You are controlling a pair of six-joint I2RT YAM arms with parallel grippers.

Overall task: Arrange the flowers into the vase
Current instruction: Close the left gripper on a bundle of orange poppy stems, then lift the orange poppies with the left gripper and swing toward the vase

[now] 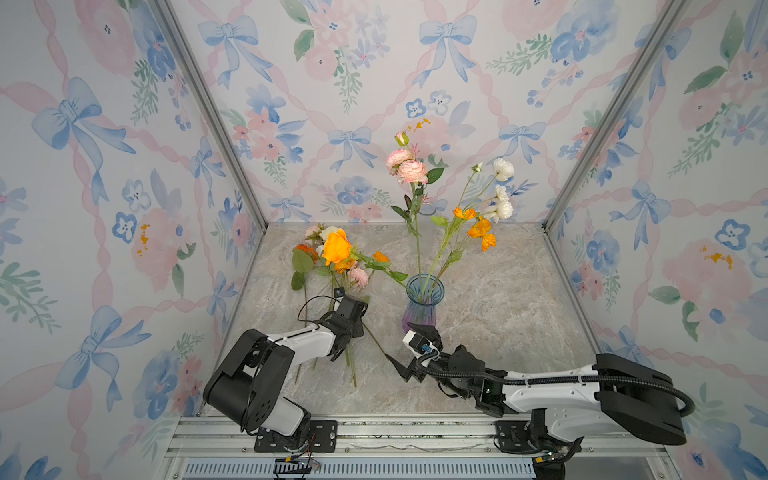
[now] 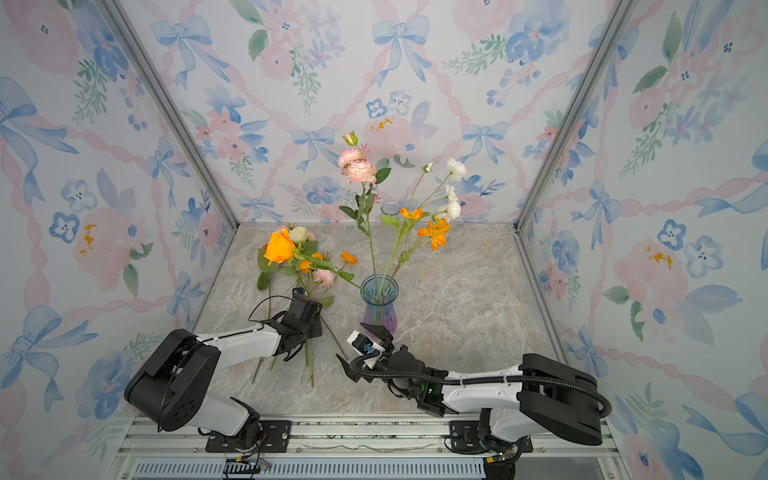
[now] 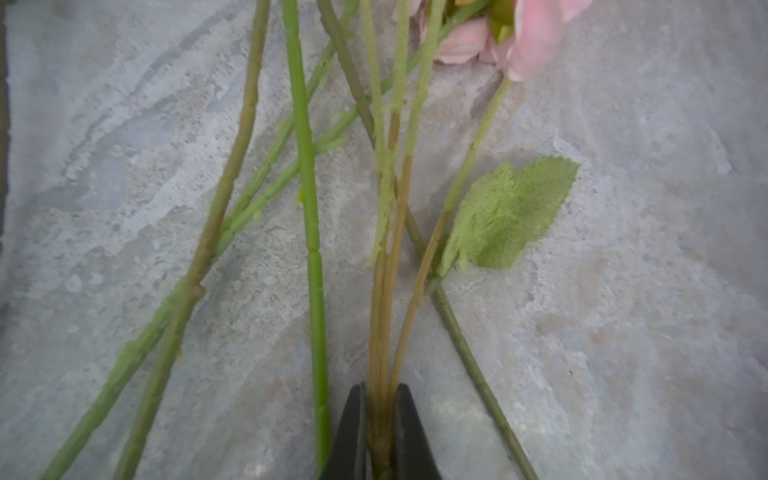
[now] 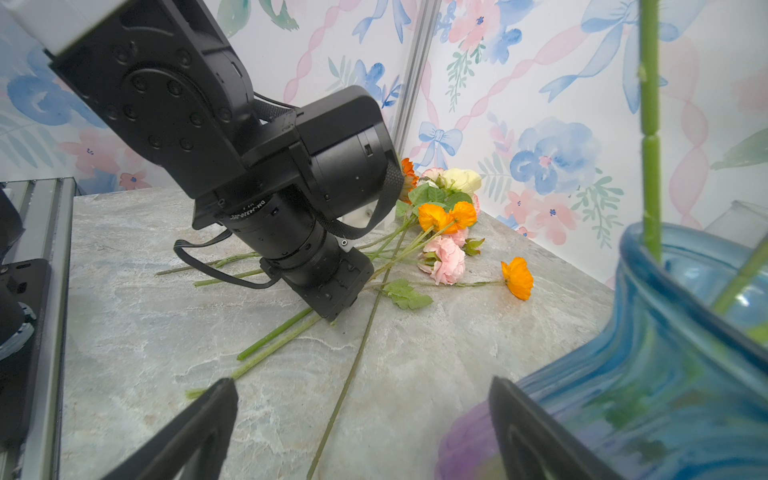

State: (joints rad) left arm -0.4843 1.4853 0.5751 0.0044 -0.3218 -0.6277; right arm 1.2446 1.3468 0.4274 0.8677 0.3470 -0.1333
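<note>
Nearest, the right gripper (image 1: 403,343) hangs wide apart just in front of the one blue vase (image 1: 422,309), which holds four flowers (image 1: 411,170). Left of the vase, the left gripper (image 3: 380,399) is clamped on thin stems (image 3: 382,311) of the lying heap (image 1: 359,277).

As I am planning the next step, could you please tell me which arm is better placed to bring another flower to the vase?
Left. The left gripper is shut on thin stems lying on the table; the right gripper is open and empty beside the vase.
</note>
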